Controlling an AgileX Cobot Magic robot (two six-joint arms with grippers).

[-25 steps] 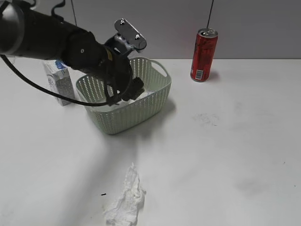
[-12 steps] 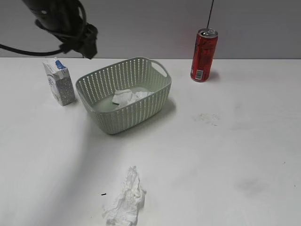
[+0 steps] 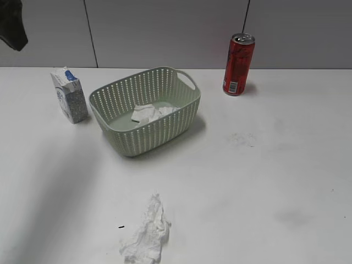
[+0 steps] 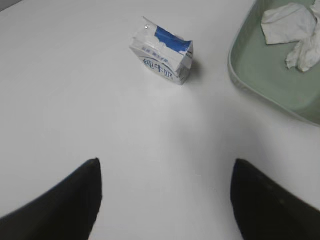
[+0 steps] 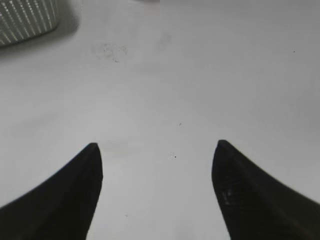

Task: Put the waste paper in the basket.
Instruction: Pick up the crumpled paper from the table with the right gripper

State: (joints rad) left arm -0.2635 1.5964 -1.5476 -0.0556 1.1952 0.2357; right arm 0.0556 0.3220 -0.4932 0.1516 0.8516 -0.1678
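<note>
I count waste paper in two places. Crumpled white paper (image 3: 149, 114) lies inside the basket (image 3: 159, 131), on its floor toward the middle; from the exterior view I can't separate it into a sure number of wads, though the left wrist view shows a flatter piece (image 4: 287, 22) and a more ragged piece (image 4: 306, 52) just beside it, so I read two there. One more wad (image 3: 147, 234), long and ragged, lies on the white table (image 3: 264, 181) near the front edge, well apart from the basket and in front of it.

There is one basket, pale green with slotted walls and a cut-out handle at the right-hand end, standing upright left of centre. One small white-and-blue carton (image 3: 69, 94) stands upright just to its left, not touching it. One red can (image 3: 238, 64) stands upright near the back wall, to the right of the basket and apart from it.

My left gripper (image 4: 165, 200) hangs above the table on the carton's side, its two dark fingers spread wide with nothing between them. My right gripper (image 5: 156, 192) looks down on bare table, likewise spread wide and holding nothing; a corner of the basket (image 5: 27, 20) shows at the top left of its view.
</note>
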